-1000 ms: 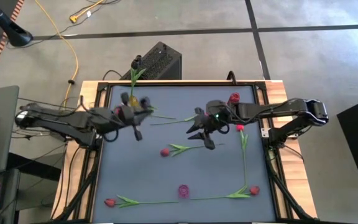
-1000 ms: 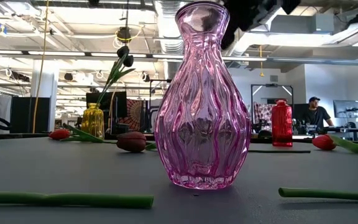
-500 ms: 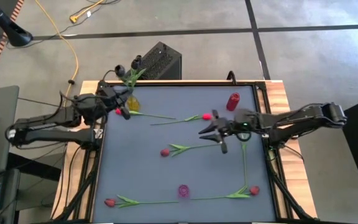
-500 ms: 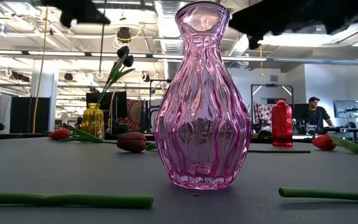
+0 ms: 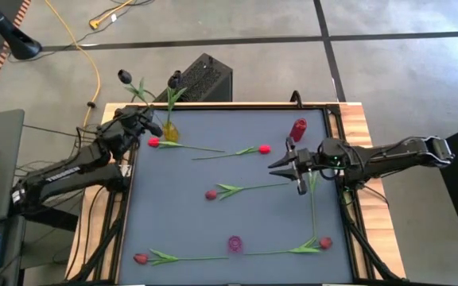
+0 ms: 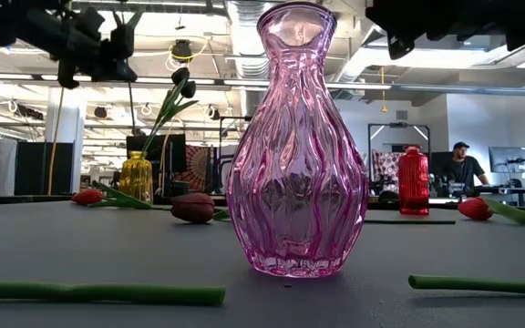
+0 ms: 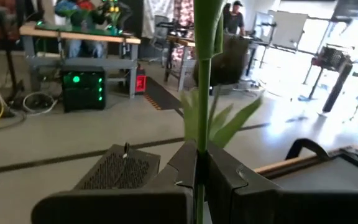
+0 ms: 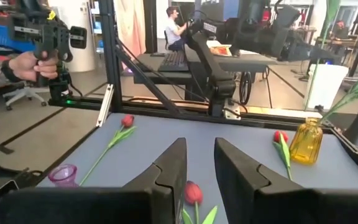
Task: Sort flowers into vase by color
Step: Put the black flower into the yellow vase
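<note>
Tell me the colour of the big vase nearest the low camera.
Translucent pink vase, clearest in the low view.

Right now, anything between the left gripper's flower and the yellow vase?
Nothing visible blocks it. The left gripper is shut on a dark tulip at the table's far-left corner, raised, right beside the yellow vase. That vase already holds two dark tulips, whose leaves lean over the mouth and may crowd the entry.
</note>
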### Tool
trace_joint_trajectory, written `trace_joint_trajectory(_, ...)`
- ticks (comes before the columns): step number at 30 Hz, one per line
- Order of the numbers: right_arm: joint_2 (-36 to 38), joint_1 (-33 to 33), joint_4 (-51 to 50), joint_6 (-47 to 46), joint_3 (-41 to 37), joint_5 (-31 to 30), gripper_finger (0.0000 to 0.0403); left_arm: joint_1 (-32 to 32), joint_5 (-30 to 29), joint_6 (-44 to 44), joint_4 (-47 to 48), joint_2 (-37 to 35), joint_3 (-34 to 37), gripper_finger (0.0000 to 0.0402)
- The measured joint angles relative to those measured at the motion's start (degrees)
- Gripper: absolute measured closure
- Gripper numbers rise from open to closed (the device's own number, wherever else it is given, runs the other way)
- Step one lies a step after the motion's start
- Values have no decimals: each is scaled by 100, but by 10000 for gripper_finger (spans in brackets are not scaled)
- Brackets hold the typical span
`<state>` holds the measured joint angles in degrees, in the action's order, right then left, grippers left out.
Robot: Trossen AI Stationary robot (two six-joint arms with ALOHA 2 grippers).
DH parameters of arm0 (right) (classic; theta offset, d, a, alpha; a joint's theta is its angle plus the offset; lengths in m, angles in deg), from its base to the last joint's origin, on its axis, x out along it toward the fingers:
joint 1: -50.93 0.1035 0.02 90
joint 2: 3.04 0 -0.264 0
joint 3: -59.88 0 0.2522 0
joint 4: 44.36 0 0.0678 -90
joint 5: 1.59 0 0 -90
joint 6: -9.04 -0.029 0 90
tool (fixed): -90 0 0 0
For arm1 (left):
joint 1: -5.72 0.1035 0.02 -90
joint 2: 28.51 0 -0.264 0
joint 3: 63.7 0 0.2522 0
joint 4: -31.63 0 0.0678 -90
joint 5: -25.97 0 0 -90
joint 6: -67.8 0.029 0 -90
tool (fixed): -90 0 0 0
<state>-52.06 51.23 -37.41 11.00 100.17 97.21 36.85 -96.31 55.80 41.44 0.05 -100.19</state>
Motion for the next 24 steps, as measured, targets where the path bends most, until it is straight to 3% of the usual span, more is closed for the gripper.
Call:
trace_joint_trajectory(14, -93, 0, -45, 109, 0, 4, 295, 299, 43, -93, -309, 62, 228, 401)
trace_joint_trajectory(24, -92, 0, -3, 109, 0, 4, 295, 310, -106, 11, -551, 674, 228, 401)
